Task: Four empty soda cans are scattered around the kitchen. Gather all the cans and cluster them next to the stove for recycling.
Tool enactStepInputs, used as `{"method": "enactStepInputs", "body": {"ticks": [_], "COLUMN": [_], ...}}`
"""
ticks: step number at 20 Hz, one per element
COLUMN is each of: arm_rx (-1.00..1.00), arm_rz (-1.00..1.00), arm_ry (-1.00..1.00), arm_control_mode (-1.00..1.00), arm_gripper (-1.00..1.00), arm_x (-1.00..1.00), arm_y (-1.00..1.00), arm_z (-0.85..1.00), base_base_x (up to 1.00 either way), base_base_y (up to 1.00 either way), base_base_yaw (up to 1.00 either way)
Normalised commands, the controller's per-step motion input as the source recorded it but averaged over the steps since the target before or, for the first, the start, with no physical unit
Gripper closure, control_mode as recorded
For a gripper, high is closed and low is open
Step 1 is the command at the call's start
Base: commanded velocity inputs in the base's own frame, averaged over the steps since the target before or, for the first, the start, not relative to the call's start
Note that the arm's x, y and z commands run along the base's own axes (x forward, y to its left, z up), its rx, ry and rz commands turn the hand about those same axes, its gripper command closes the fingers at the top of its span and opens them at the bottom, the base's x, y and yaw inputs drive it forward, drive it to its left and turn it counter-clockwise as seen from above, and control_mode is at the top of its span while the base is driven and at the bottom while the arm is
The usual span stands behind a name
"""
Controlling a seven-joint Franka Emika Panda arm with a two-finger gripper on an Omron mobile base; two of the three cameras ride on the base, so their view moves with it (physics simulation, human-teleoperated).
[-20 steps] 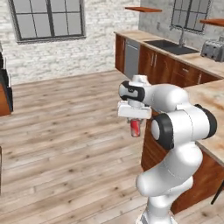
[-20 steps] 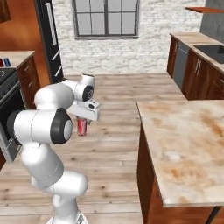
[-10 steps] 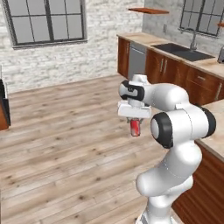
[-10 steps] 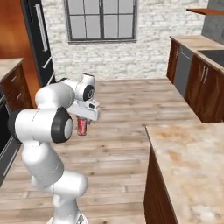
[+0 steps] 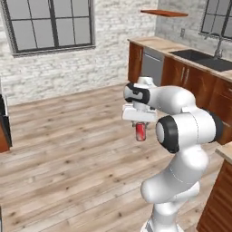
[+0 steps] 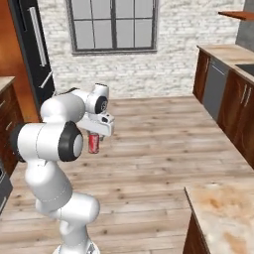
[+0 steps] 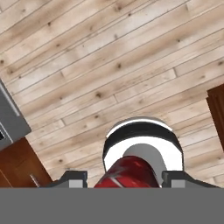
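A red soda can (image 5: 141,131) hangs upright under my hand, high above the wooden floor, with my gripper (image 5: 140,128) shut on its upper part. From the right base view the same can (image 6: 94,143) shows below the gripper (image 6: 94,137). In the hand view the can (image 7: 131,174) sits between the two dark fingertips (image 7: 73,179), seen from above with floor planks beyond. The stove is almost out of view.
A wood counter with a sink (image 5: 203,59) and grey dishwasher (image 5: 151,66) runs along the right wall. A stone-topped island corner (image 6: 223,208) is near the base on the right. A black fridge (image 6: 34,54) stands left. A brick wall with a window (image 6: 113,25) is ahead.
The whole scene has shifted as the base drove forward; the window wall has come more to the front. The arm keeps its pose, with the red can still held.
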Motion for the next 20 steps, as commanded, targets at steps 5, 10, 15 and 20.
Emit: {"method": "enactStepInputs", "body": {"ticks": [5, 10, 15, 20], "arm_rx": [0.0, 0.0, 0.0, 0.0], "arm_rz": [0.0, 0.0, 0.0, 0.0], "arm_ry": [0.0, 0.0, 0.0, 0.0], "arm_control_mode": [1.0, 1.0, 1.0, 1.0], "arm_gripper": [1.0, 1.0, 1.0, 1.0], "arm_x": [0.0, 0.0, 0.0, 0.0], "arm_y": [0.0, 0.0, 0.0, 0.0], "arm_z": [0.0, 0.0, 0.0, 0.0], "base_base_x": [0.97, 0.99, 1.0, 0.82], "base_base_y": [0.52, 0.46, 0.55, 0.37], "base_base_yaw": [0.03, 0.02, 0.01, 0.21]}}
